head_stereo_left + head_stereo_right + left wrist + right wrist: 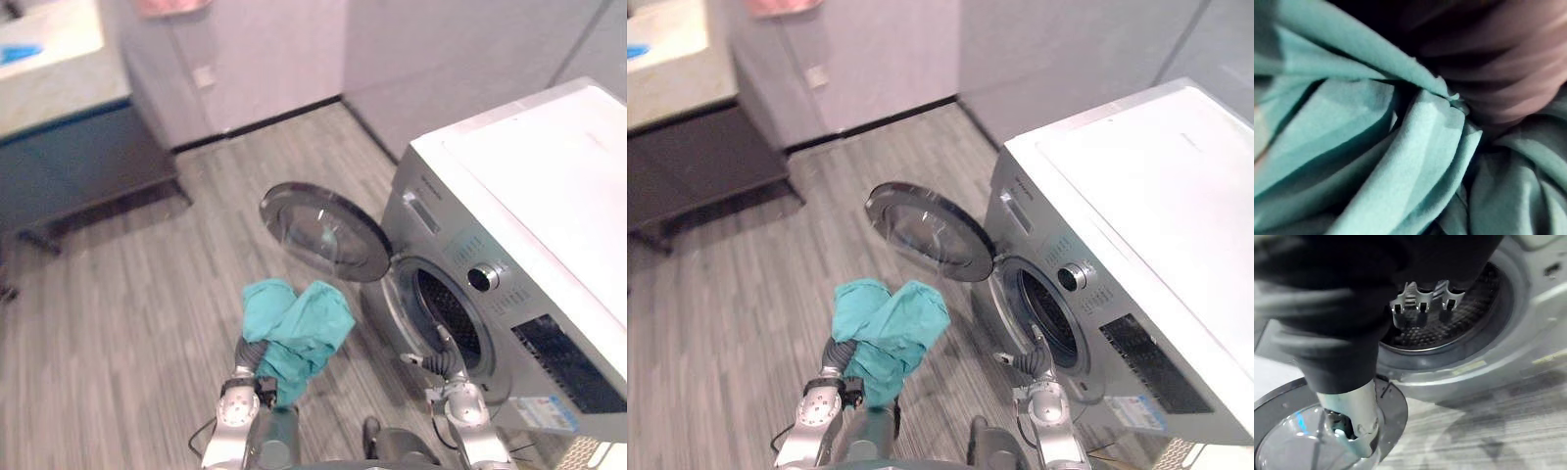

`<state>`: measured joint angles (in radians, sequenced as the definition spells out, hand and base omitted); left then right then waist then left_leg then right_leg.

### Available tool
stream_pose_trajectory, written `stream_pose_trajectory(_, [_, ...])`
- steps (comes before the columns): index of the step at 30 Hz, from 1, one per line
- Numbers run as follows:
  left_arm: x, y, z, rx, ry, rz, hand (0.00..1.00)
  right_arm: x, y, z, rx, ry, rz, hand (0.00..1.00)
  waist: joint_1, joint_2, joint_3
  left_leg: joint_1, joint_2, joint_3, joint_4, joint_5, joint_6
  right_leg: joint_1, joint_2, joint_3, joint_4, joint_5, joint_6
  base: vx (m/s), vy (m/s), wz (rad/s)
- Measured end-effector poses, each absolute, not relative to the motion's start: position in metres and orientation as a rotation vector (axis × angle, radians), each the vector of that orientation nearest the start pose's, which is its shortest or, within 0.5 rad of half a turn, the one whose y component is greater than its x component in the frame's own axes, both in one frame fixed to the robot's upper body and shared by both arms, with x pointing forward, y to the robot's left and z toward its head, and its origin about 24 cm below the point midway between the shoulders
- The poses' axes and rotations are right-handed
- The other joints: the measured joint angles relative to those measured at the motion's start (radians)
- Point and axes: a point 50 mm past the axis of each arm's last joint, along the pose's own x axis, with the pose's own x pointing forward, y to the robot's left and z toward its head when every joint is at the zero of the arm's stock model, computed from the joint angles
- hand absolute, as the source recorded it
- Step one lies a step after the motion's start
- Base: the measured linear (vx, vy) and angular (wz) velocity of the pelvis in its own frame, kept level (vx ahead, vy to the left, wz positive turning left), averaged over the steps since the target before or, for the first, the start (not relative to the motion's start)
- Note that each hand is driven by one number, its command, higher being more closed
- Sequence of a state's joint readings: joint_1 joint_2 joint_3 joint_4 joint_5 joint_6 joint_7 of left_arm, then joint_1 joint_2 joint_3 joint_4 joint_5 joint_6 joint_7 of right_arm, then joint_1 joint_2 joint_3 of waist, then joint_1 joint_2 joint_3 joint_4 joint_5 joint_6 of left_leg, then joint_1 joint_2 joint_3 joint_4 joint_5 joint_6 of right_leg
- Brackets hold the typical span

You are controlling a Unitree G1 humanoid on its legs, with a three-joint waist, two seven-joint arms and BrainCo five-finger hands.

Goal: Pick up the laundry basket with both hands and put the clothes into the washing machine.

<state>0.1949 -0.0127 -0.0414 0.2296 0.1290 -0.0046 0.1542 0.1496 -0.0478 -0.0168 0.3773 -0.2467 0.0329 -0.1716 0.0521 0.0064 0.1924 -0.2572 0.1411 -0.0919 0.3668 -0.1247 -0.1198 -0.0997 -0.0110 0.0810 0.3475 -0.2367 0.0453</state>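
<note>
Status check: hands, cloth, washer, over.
Left robot hand under teal cloth, beside washer. Right robot hand open, empty, before drum. Door open.

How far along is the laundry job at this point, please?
Done: the washer door stands open, and a teal cloth is up off the floor. In hand: the cloth hangs bunched over the left hand, beside the door; the right hand hovers empty at the drum mouth. Left: the cloth must go into the drum, where I see no clothes yet.
</note>
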Motion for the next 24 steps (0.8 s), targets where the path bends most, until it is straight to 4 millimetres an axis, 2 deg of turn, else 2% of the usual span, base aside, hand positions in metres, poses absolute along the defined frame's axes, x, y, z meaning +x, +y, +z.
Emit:
stream_pose_trajectory(2, [0.189,0.160,-0.052,0.154,0.410,0.144,1.00,0.177,-0.172,-0.079,-0.308,0.559,-0.141,0.00,-0.006,-0.046,-0.026,0.042,-0.019,0.113,0.004,-0.025,0.043,0.000,-0.044,0.080,-0.010,0.006,0.037,0.11,0.245,-1.04])
stream_pose_trajectory(4, [0.188,0.161,-0.052,0.160,0.412,0.146,1.00,0.176,-0.171,-0.080,-0.305,0.564,-0.140,0.00,-0.007,-0.053,-0.031,0.072,-0.016,0.199,-0.005,-0.045,0.060,-0.007,-0.067,0.091,-0.039,0.032,0.062,0.04,0.204,-1.27])
stream_pose_trajectory(5, [0.187,0.162,-0.053,0.162,0.414,0.146,1.00,0.178,-0.171,-0.081,-0.305,0.564,-0.137,0.00,-0.007,-0.051,-0.031,0.096,-0.007,0.262,-0.025,-0.049,0.065,-0.022,-0.087,0.038,-0.049,0.055,0.059,0.02,0.164,-1.57])
stream_pose_trajectory(7, [0.185,0.163,-0.054,0.166,0.421,0.148,1.00,0.181,-0.169,-0.088,-0.310,0.596,-0.122,0.00,-0.007,-0.051,-0.033,0.146,0.005,0.362,-0.080,-0.048,0.066,-0.046,-0.136,-0.138,-0.053,0.079,0.042,0.02,0.078,-1.45])
stream_pose_trajectory(9, [0.186,0.165,-0.055,0.171,0.425,0.147,1.00,0.177,-0.171,-0.102,-0.328,0.672,-0.106,0.00,-0.014,-0.037,-0.040,0.191,0.018,0.437,-0.130,-0.043,0.059,-0.044,-0.215,-0.433,-0.053,0.113,-0.013,0.05,0.020,-1.23])
stream_pose_trajectory(11, [0.189,0.170,-0.060,0.190,0.446,0.148,1.00,0.170,-0.177,-0.110,-0.353,0.721,-0.100,0.00,-0.025,-0.023,-0.049,0.199,0.023,0.470,-0.153,-0.025,0.047,-0.046,-0.228,-0.562,-0.060,0.140,0.003,0.12,-0.021,-0.69])
stream_pose_trajectory(12, [0.191,0.173,-0.063,0.200,0.459,0.149,1.00,0.168,-0.182,-0.112,-0.382,0.738,-0.096,0.00,-0.042,-0.011,-0.047,0.201,0.031,0.475,-0.161,-0.017,0.042,-0.049,-0.210,-0.542,-0.073,0.142,0.009,0.14,-0.054,-0.51])
stream_pose_trajectory(15, [0.189,0.178,-0.067,0.197,0.484,0.177,1.00,0.166,-0.191,-0.115,-0.418,0.758,-0.098,0.00,-0.039,0.004,-0.046,0.226,0.056,0.480,-0.148,-0.017,0.041,-0.043,-0.172,-0.493,-0.098,0.143,0.010,0.13,-0.135,-0.64])
stream_pose_trajectory(16, [0.187,0.181,-0.070,0.200,0.498,0.184,1.00,0.166,-0.196,-0.115,-0.433,0.763,-0.102,0.00,-0.039,0.009,-0.045,0.215,0.075,0.477,-0.091,-0.018,0.041,-0.035,-0.159,-0.480,-0.109,0.143,0.010,0.13,-0.163,-0.47])
stream_pose_trajectory(18, [0.189,0.179,-0.070,0.200,0.498,0.189,1.00,0.162,-0.203,-0.117,-0.451,0.784,-0.111,0.00,-0.039,0.020,-0.036,0.162,0.121,0.450,0.097,-0.018,0.041,0.003,-0.138,-0.461,-0.137,0.143,0.009,0.12,-0.159,-0.47])
stream_pose_trajectory(19, [0.187,0.177,-0.072,0.192,0.508,0.195,1.00,0.161,-0.211,-0.117,-0.460,0.791,-0.124,0.00,-0.036,0.045,-0.022,0.129,0.159,0.404,0.248,-0.008,0.045,0.046,-0.113,-0.442,-0.152,0.138,0.002,0.11,-0.026,-0.60])
stream_pose_trajectory(20, [0.183,0.177,-0.076,0.194,0.528,0.196,1.00,0.165,-0.213,-0.115,-0.443,0.781,-0.140,0.00,-0.034,0.050,-0.009,0.075,0.168,0.336,0.371,-0.021,0.052,0.071,-0.111,-0.409,-0.161,0.129,-0.004,0.09,0.059,-0.65])
stream_pose_trajectory(21, [0.182,0.178,-0.078,0.196,0.537,0.195,1.00,0.167,-0.215,-0.114,-0.435,0.780,-0.153,0.00,-0.034,0.053,-0.008,0.059,0.153,0.307,0.390,-0.062,0.045,0.072,-0.114,-0.394,-0.160,0.126,-0.005,0.09,0.120,-0.67])
stream_pose_trajectory(22, [0.182,0.180,-0.080,0.205,0.545,0.196,1.00,0.167,-0.220,-0.114,-0.421,0.785,-0.187,0.00,-0.035,0.050,-0.005,0.023,0.109,0.250,0.360,-0.115,0.046,0.064,-0.123,-0.361,-0.158,0.121,-0.010,0.08,0.120,-0.67])
stream_pose_trajectory(23, [0.183,0.181,-0.080,0.211,0.546,0.199,1.00,0.170,-0.223,-0.113,-0.406,0.785,-0.221,0.00,-0.035,0.047,0.004,0.002,0.064,0.206,0.273,-0.122,0.044,0.060,-0.129,-0.337,-0.155,0.120,-0.009,0.08,0.124,-0.64])
stream_pose_trajectory(24, [0.183,0.181,-0.080,0.213,0.545,0.205,1.00,0.169,-0.224,-0.114,-0.402,0.792,-0.233,0.00,-0.033,0.045,0.011,0.002,0.045,0.181,0.215,-0.119,0.040,0.059,-0.131,-0.325,-0.148,0.116,-0.002,0.09,0.239,-0.62])
